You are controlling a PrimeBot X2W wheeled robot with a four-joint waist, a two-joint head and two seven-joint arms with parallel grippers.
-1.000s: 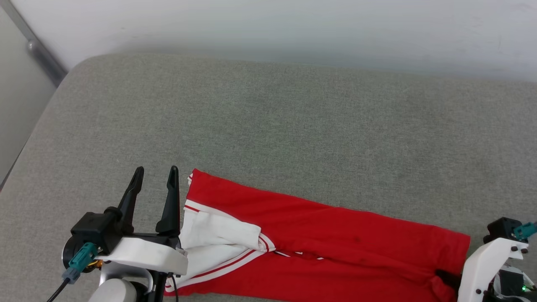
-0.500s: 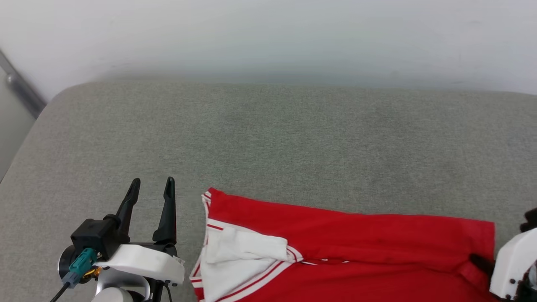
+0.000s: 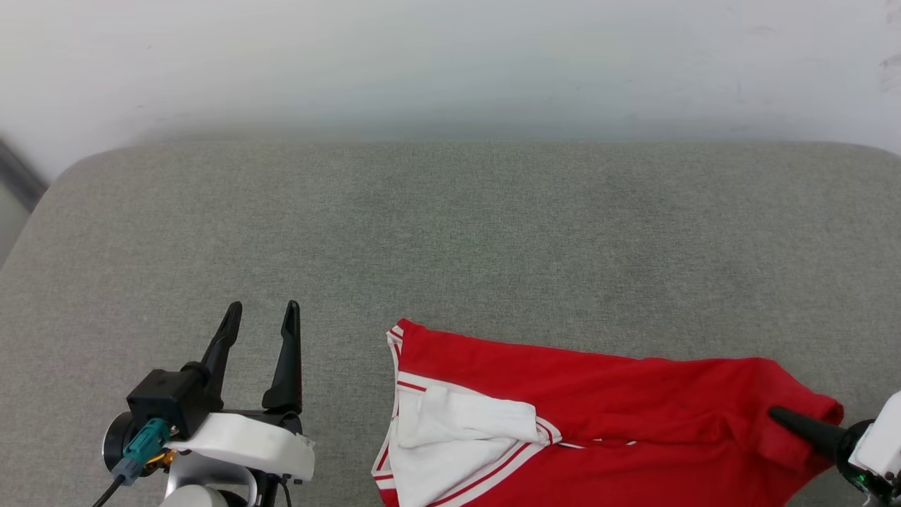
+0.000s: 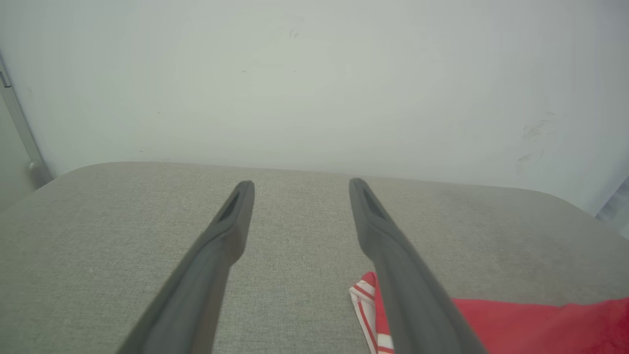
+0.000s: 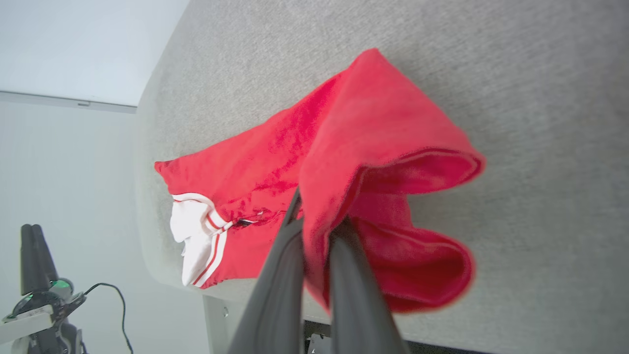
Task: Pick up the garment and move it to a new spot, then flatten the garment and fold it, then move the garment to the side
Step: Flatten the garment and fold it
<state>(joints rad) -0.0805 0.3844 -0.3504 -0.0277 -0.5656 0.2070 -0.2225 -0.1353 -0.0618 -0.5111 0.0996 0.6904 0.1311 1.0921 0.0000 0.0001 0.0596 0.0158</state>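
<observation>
The right gripper [image 5: 317,221] is pinching one end of the garment [image 3: 598,401], which is lying along the near edge of the cushion [image 3: 450,232]. The left gripper [image 3: 262,307] is hanging wide apart, empty. I am lifting that end and moving it quickly, and the folds are staying together.

My left gripper is open wide and my right gripper pinches tight.
My left gripper [image 3: 263,308] sits low on the near left. Its two long dark fingers [image 3: 287,359] are spread apart, point to the far side and hold nothing. Behind them are a black block [image 3: 165,398] and my white left wrist [image 3: 243,438], with a teal plug [image 3: 141,436] on its side. My right gripper [image 3: 781,415] comes in from the near right and points left. Its two fingers are pressed together, with a fold of the garment [image 3: 598,387] pinched between them and lifted. My white right wrist [image 3: 880,440] peeks in at the near right corner.
</observation>
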